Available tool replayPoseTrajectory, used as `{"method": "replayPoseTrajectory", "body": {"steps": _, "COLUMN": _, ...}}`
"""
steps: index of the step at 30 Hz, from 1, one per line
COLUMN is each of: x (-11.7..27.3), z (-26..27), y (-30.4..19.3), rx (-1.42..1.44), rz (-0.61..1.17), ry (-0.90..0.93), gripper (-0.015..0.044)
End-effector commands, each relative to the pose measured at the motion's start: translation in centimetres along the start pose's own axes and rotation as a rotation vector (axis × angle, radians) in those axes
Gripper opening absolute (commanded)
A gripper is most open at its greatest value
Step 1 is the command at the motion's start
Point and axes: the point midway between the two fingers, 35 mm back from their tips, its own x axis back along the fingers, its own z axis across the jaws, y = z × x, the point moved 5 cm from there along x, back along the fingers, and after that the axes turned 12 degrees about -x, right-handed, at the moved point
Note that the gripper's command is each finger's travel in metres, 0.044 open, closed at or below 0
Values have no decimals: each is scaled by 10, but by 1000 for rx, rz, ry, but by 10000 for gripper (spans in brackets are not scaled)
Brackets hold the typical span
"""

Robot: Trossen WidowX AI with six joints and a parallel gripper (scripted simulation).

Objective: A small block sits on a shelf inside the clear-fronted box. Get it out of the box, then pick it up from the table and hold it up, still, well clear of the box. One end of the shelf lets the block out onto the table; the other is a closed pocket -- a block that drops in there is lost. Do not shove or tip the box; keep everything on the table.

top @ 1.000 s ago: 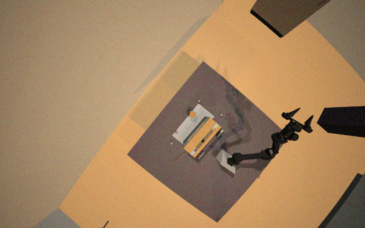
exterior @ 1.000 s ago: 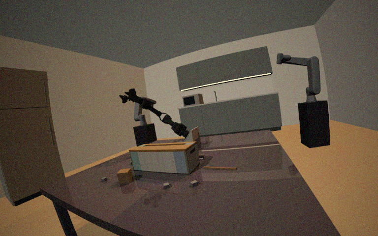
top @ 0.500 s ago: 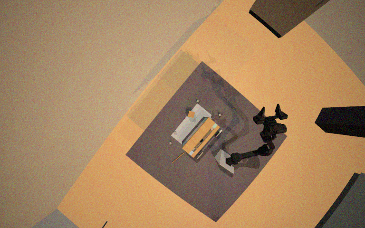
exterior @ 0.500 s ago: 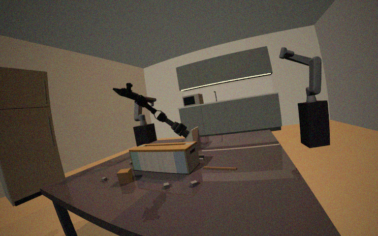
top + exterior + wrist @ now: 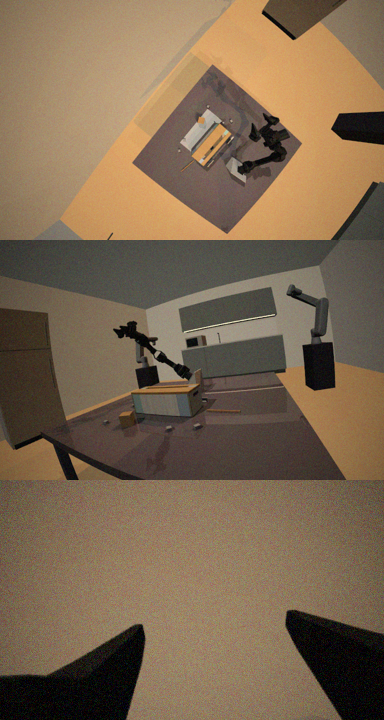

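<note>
The box (image 5: pixel 210 142) (image 5: pixel 165 389) has an orange top with a long slot and stands upright on the dark table (image 5: pixel 175 166) (image 5: pixel 254 443). Its front looks pale in the exterior view; no shelf or block can be made out inside. An orange cube (image 5: pixel 201 120) (image 5: pixel 126 419) is outside the box, in front of it; whether it is the task's block I cannot tell. My gripper (image 5: pixel 259 119) (image 5: pixel 116 331) (image 5: pixel 215 624) is open and empty, high up behind the box and well away from the cube. The wrist view shows only plain wall between the fingers.
Small grey cubes (image 5: pixel 208 106) (image 5: pixel 169 428) lie around the box. A thin orange stick (image 5: pixel 187 165) (image 5: pixel 223 410) lies beside one end. My arm rises from a pale slanted base (image 5: pixel 236 171) (image 5: pixel 196 377) behind the box. A tall cabinet (image 5: pixel 25 367) stands beyond the table.
</note>
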Motion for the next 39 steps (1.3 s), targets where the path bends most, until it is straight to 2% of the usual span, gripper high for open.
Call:
{"method": "replayPoseTrajectory", "body": {"steps": 1, "x": -13, "z": 45, "y": -25, "rx": -172, "rz": 145, "ry": 121, "gripper": 400}}
{"method": "replayPoseTrajectory", "body": {"steps": 9, "x": -18, "z": 138, "y": -88, "rx": -579, "rz": 579, "ry": 221, "gripper": 400}}
{"method": "replayPoseTrajectory", "body": {"steps": 19, "x": 3, "z": 213, "y": -156, "rx": -889, "rz": 1054, "ry": 33, "gripper": 400}}
{"method": "replayPoseTrajectory", "body": {"steps": 24, "x": 23, "z": 242, "y": -188, "rx": -984, "rz": 1256, "ry": -168, "gripper": 400}}
{"method": "replayPoseTrajectory", "body": {"steps": 30, "x": 53, "z": 269, "y": -223, "rx": -1037, "rz": 1424, "ry": -497, "gripper": 400}}
{"method": "replayPoseTrajectory", "body": {"steps": 35, "x": 80, "z": 284, "y": -248, "rx": -1030, "rz": 1468, "ry": -822, "gripper": 400}}
{"method": "replayPoseTrajectory", "body": {"steps": 39, "x": 103, "z": 291, "y": -265, "rx": -994, "rz": 1421, "ry": -1098, "gripper": 400}}
